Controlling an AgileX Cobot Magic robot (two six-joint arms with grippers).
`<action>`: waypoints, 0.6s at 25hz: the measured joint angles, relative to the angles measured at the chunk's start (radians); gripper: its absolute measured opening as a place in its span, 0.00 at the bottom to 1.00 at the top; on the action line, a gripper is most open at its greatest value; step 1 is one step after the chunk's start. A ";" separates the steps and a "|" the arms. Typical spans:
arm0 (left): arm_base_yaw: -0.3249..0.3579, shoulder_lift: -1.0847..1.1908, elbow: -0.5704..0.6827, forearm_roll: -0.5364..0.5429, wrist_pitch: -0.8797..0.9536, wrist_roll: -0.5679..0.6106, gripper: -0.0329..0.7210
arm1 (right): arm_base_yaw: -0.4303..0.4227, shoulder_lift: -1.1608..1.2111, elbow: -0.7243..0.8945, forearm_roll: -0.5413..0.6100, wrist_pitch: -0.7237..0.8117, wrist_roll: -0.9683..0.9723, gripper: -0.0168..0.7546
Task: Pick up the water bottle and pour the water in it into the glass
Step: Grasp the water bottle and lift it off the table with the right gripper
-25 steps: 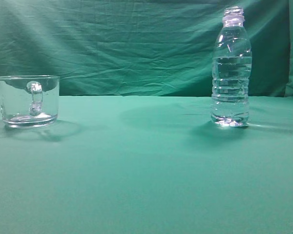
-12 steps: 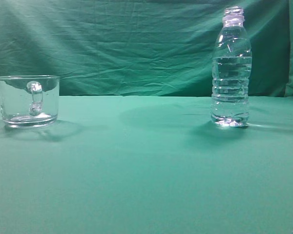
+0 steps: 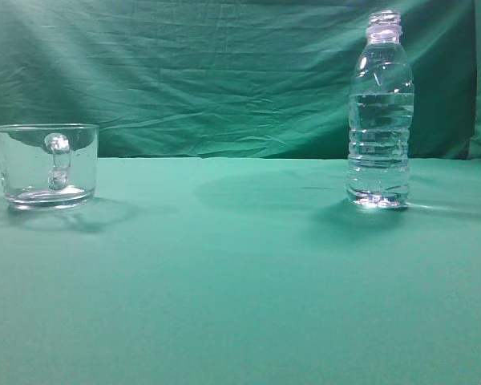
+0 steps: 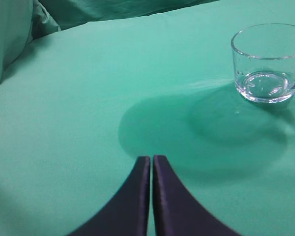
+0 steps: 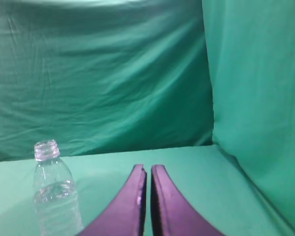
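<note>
Presently: left gripper [image 4: 151,158], jaws pressed together, empty, above green cloth [image 4: 78,123]; right gripper [image 5: 148,168], jaws likewise closed, empty. Glass [image 3: 46,165] upright at cloth's left, untouched. Water bottle [image 3: 379,112] upright at right, uncapped, water [image 3: 378,148] filling past halfway. Both well apart.

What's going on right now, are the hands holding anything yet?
Left hand shut, empty. Right hand shut, empty. Water bottle upright, uncapped, untouched; glass apart at left. Nothing between them.
</note>
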 joint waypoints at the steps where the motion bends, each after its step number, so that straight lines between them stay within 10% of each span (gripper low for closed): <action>1: 0.000 0.000 0.000 0.000 0.000 0.000 0.04 | 0.000 0.000 0.000 0.002 -0.018 0.000 0.02; 15: 0.000 0.000 0.000 0.000 0.000 0.000 0.04 | 0.028 0.346 -0.183 0.011 0.016 0.004 0.02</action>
